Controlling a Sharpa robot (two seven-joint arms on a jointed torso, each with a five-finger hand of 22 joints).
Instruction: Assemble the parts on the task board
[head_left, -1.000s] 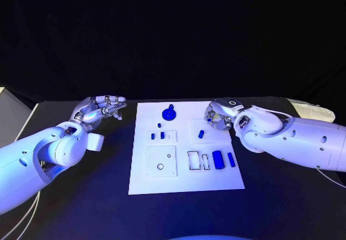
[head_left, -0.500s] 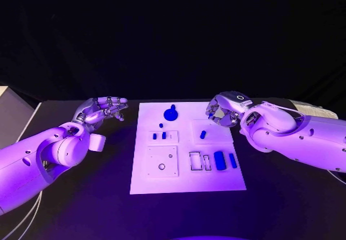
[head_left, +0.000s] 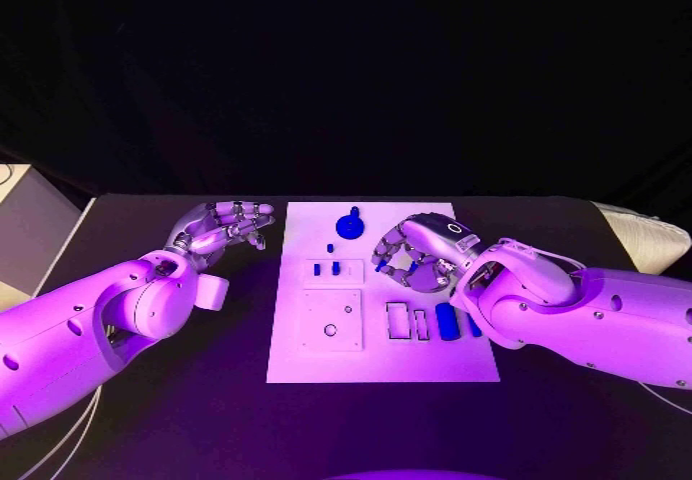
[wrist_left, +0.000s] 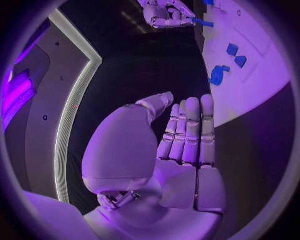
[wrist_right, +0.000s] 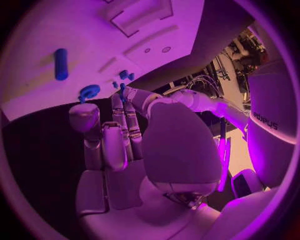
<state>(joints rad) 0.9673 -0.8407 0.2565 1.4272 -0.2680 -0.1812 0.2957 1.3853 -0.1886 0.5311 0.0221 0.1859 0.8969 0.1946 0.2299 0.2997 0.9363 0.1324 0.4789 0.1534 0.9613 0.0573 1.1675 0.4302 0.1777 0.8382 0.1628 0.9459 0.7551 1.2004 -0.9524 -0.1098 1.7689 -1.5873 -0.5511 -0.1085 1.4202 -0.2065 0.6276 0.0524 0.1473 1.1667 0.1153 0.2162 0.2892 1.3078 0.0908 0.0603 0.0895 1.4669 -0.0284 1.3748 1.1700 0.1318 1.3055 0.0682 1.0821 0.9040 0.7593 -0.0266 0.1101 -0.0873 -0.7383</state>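
Observation:
The white task board lies mid-table. My right hand hovers over its upper right part, fingers bent toward the left and thumb closed in, holding a blue part. The part is clear of the board, at its fingertips. My left hand stays off the board's left edge, fingers straight and together, empty. A round blue part sits at the board's far end. Two small blue parts stand in a slot plate, and two longer ones lie by the right edge.
A square plate with a small hole takes up the board's left middle, with narrow rectangular slots beside it. A pale box stands off the table's left side and a pale cushion off its right.
The camera has shifted. My right hand has moved from the board's right edge in over its upper right part. The left hand has kept its place.

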